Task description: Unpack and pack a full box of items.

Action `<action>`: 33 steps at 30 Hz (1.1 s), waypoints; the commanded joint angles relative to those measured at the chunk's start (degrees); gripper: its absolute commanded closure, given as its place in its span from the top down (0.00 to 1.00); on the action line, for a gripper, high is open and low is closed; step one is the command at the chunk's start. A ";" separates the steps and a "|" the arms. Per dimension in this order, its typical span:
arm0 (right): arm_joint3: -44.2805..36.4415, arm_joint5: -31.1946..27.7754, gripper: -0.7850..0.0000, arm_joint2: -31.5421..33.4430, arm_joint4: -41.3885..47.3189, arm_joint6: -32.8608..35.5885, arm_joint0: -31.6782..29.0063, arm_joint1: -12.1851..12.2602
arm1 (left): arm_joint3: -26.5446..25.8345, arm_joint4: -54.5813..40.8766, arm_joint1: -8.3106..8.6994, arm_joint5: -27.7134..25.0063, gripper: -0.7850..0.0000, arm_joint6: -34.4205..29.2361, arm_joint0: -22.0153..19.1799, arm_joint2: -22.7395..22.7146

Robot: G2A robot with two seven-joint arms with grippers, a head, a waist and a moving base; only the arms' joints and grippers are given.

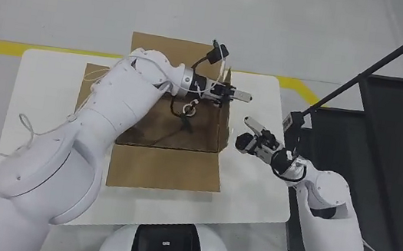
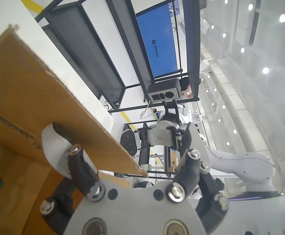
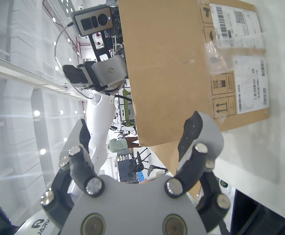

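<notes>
Sitting open on the white bench (image 1: 53, 81), the cardboard box (image 1: 173, 133) has the left hand (image 1: 244, 97) released, seemingly astride one side flap (image 2: 44, 89); the right hand (image 1: 245, 132) hangs released just beside it.

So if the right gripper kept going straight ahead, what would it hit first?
Probably the cardboard box: the right gripper points at its labelled outer side, with nothing visible between, though the gap is hard to judge.
</notes>
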 commanded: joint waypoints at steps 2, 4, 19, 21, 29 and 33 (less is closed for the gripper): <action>-0.40 -1.48 1.00 0.69 3.54 0.65 0.26 0.06 | 0.52 -0.69 -0.06 -0.30 1.00 -1.29 -0.22 -0.90; -1.40 -2.67 1.00 1.80 4.85 0.83 -0.12 0.20 | 0.69 -0.93 -0.22 0.13 1.00 -1.32 -0.07 -1.35; -1.23 -1.74 1.00 -0.22 6.39 6.82 -0.95 1.17 | 0.53 -1.17 -4.93 4.85 1.00 -0.41 0.38 -2.08; 0.30 0.12 1.00 -1.44 4.17 5.91 0.00 1.29 | 1.60 -0.94 -5.30 4.30 1.00 -0.67 0.21 -2.27; 3.39 2.96 1.00 -1.79 -2.81 -1.41 2.04 1.77 | 7.73 -1.15 -3.51 -2.25 1.00 -3.43 -2.33 -5.12; 6.15 3.73 1.00 -2.84 -6.60 -5.60 3.12 1.86 | 7.35 -2.50 -0.56 -1.66 1.00 -4.04 -3.18 -7.31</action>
